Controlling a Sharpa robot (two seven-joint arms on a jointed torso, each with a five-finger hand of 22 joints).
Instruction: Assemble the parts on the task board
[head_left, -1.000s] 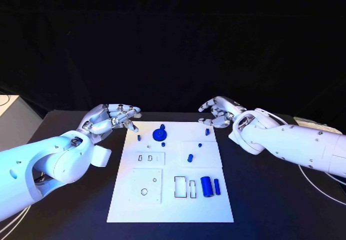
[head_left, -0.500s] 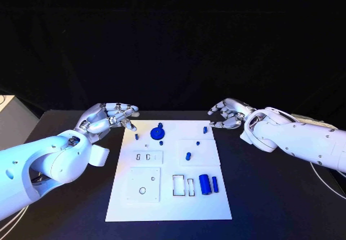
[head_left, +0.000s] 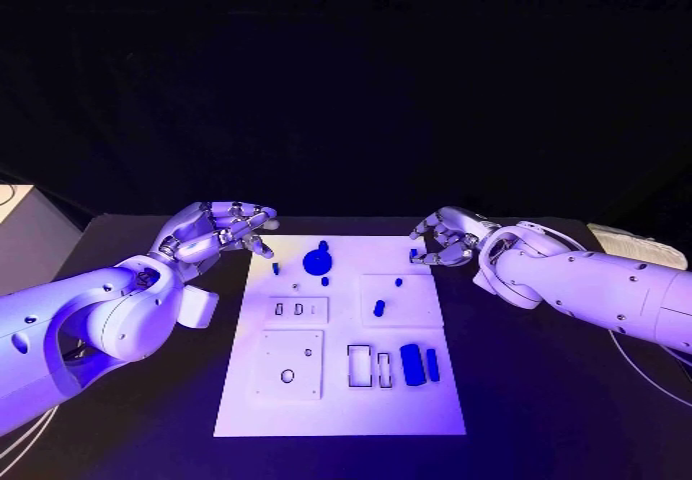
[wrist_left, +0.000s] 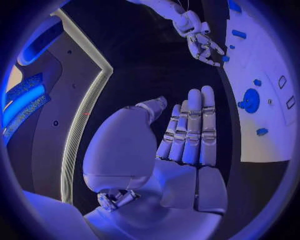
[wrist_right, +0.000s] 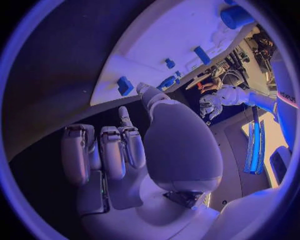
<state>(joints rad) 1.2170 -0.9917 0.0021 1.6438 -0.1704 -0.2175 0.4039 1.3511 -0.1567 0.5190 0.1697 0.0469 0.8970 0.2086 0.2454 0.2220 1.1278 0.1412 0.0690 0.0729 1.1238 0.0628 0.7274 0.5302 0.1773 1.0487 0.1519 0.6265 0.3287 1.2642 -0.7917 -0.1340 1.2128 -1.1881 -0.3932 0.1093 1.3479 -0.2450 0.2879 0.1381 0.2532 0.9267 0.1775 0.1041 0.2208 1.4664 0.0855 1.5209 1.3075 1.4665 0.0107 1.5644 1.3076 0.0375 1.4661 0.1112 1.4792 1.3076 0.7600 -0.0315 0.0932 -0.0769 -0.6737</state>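
Task board (head_left: 339, 400) lies mid-counter (head_left: 144, 420), blue parts (head_left: 413, 364) resting on it. Left hand (head_left: 214, 232) hovers at its far-left corner, fingers close together, holding nothing. Right hand (head_left: 444, 240) at far-right edge, fingers curled, empty.

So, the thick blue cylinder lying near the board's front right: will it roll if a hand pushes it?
Probably yes. The cylinder lies on its side on the flat board, so a sideways push would likely roll it toward the thinner blue rod beside it. It looks rigid, and smooth enough to slip between fingers.
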